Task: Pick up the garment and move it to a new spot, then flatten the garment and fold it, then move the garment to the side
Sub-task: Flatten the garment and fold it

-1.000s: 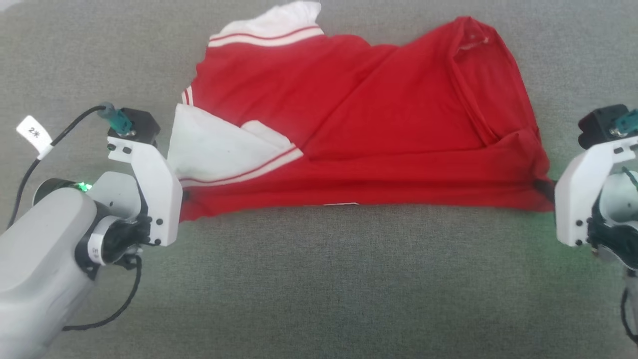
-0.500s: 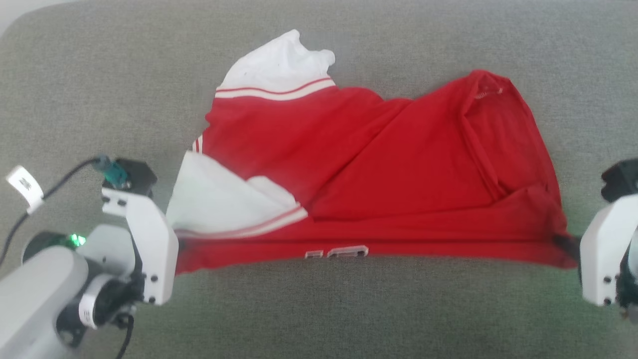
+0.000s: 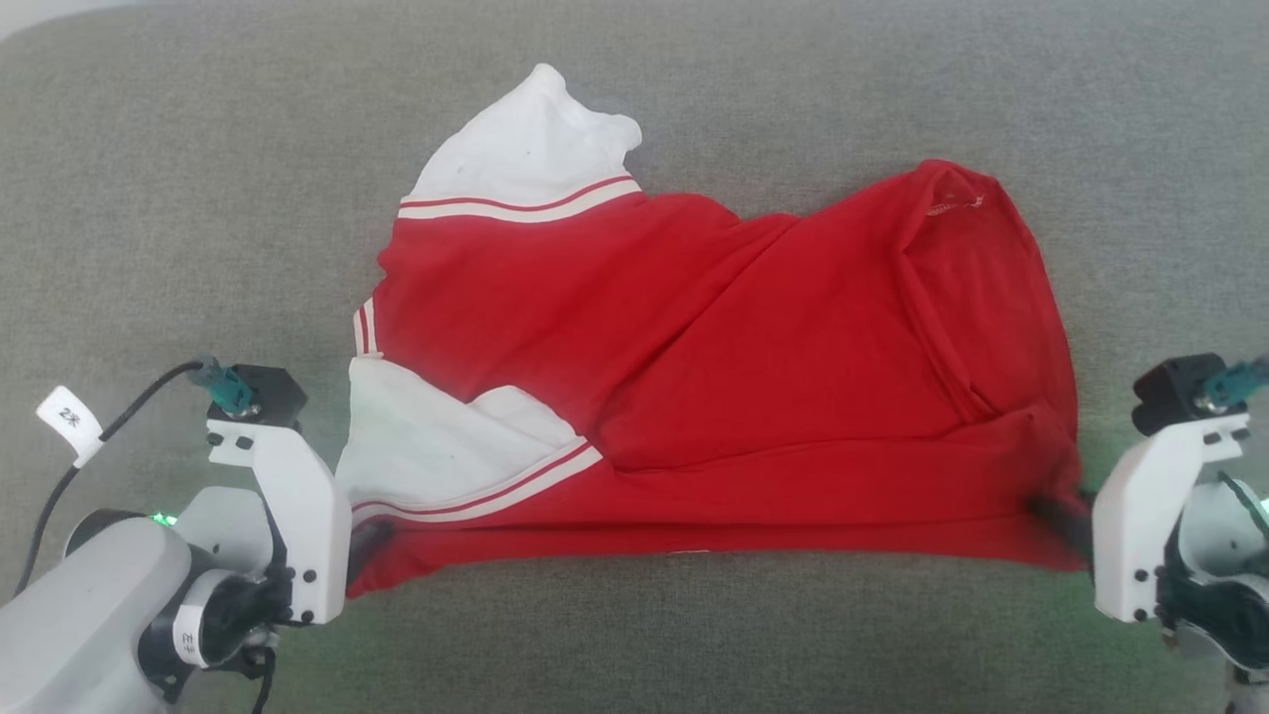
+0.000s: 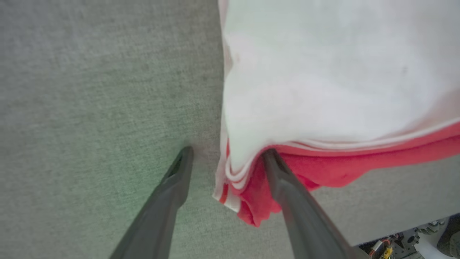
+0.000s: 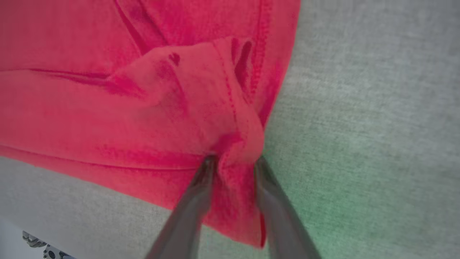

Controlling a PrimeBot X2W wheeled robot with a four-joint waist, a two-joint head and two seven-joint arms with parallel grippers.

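- You've got the garment point(image 3: 714, 377): red sleeveless jersey w/ white side panels, red/white striped trim.
- Lies on the grey surface point(image 3: 634, 645), spread sideways, rumpled, not flat; diagonal creases across the red.
- One white panel folded over at near-left corner, another sticks out far-left.
- Near edge runs approx. straight, L to R.

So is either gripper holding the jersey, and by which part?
Left gripper: open around the garment's white corner, holding nothing. Right gripper: red corner bunched between its fingers; whether it grips cannot be told.
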